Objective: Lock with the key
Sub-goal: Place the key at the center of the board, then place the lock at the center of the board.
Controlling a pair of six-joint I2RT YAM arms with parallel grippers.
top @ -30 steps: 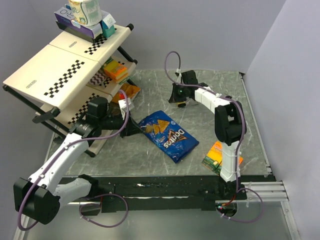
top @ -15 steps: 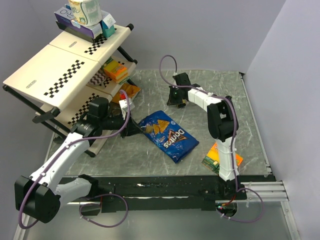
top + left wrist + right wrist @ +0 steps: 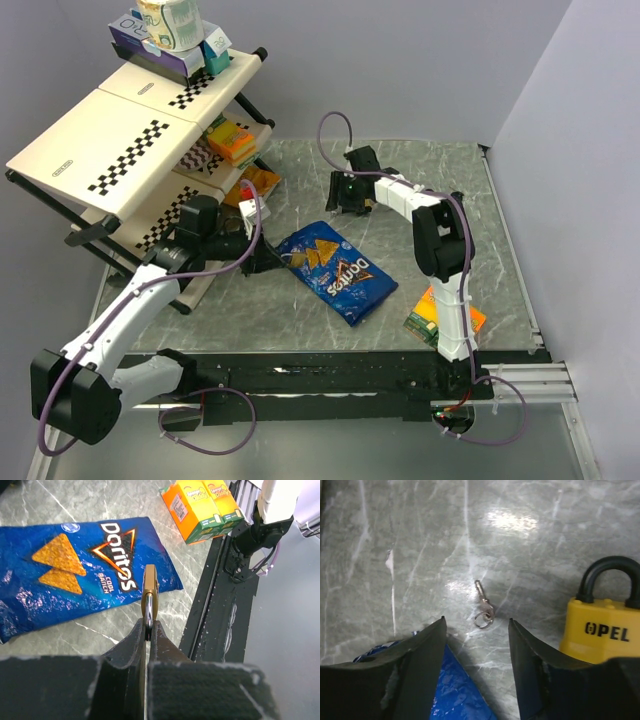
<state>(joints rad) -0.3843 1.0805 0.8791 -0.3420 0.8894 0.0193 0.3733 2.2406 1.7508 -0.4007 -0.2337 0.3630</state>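
The key (image 3: 484, 607) lies flat on the surface (image 3: 420, 540) just past the chip bag (image 3: 460, 695), with the right tool (image 3: 477, 625) spread wide above it. It's tiny, thin, hard metal and likely to skid, so I'd pinch its ring end. Beside the chip bag, the left tool (image 3: 148, 630) clamps a brass padlock (image 3: 150, 592), seemingly by its shackle.

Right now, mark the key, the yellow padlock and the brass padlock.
key (image 3: 485, 606): right wrist view, on its head, just above the ring.
yellow padlock (image 3: 602, 630): right wrist view, on its body.
brass padlock (image 3: 150, 587): left wrist view, on its body edge.
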